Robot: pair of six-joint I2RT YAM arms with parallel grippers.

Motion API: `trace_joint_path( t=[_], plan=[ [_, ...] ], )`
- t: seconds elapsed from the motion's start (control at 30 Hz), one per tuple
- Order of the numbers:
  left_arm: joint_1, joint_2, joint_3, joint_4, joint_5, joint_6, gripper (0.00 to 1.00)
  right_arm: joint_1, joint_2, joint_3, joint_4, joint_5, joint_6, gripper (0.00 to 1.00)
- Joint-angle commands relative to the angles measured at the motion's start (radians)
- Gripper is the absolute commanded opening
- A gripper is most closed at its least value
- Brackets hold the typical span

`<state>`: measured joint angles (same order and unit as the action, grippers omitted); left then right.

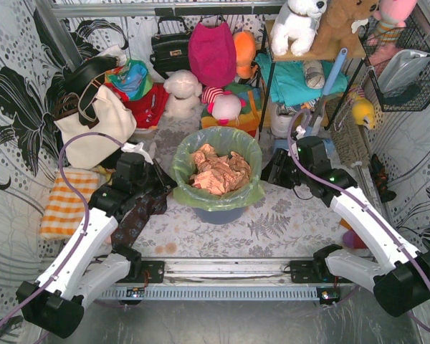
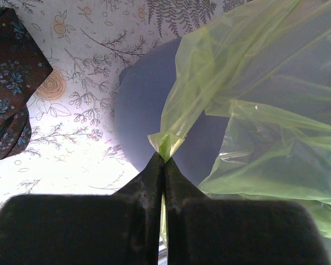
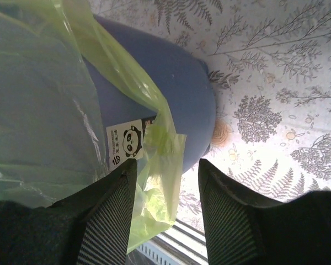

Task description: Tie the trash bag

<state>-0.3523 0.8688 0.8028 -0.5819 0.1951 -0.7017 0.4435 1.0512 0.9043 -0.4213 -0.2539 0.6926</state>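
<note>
The lime-green trash bag (image 1: 216,188) lines the blue-grey bin (image 1: 219,213) in the table's middle, its rim folded over the bin's edge, tan crumpled paper (image 1: 218,173) inside. My left gripper (image 1: 165,189) is at the bin's left side. In the left wrist view it (image 2: 164,160) is shut on a pinched corner of the bag (image 2: 166,144). My right gripper (image 1: 272,172) is at the bin's right side. In the right wrist view it (image 3: 167,165) is open, with a hanging flap of the bag (image 3: 164,165) between its fingers, not squeezed.
A dark patterned cloth (image 1: 132,218) lies left of the bin under the left arm. An orange checked cloth (image 1: 68,201) lies far left. Handbags, a magenta fabric bag (image 1: 211,51) and plush toys crowd the back. A shelf rack (image 1: 315,79) stands back right.
</note>
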Motion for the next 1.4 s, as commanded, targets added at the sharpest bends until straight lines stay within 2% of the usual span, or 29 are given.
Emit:
trace_joint_path(
  t=[0.0, 0.17, 0.4, 0.7, 1.1, 1.37],
  plan=[
    [0.005, -0.01, 0.027, 0.037, 0.007, 0.002, 0.09, -0.004, -0.014, -0.023, 0.077, -0.08, 0.025, 0.47],
    [0.005, -0.015, 0.034, 0.026, -0.004, 0.002, 0.09, -0.003, 0.003, -0.065, 0.137, -0.133, 0.05, 0.41],
    [0.004, -0.025, 0.055, 0.004, -0.007, -0.001, 0.08, -0.003, 0.001, -0.089, 0.156, -0.133, 0.06, 0.3],
    [0.005, -0.031, 0.068, -0.013, -0.003, 0.002, 0.07, -0.003, -0.003, -0.082, 0.136, -0.116, 0.055, 0.0],
    [0.005, -0.053, 0.168, -0.069, 0.05, 0.049, 0.06, -0.003, -0.113, 0.028, 0.074, -0.065, 0.031, 0.0],
    [0.005, -0.057, 0.232, -0.059, 0.095, 0.035, 0.06, -0.003, -0.141, 0.099, 0.089, -0.124, 0.035, 0.0]
  ],
)
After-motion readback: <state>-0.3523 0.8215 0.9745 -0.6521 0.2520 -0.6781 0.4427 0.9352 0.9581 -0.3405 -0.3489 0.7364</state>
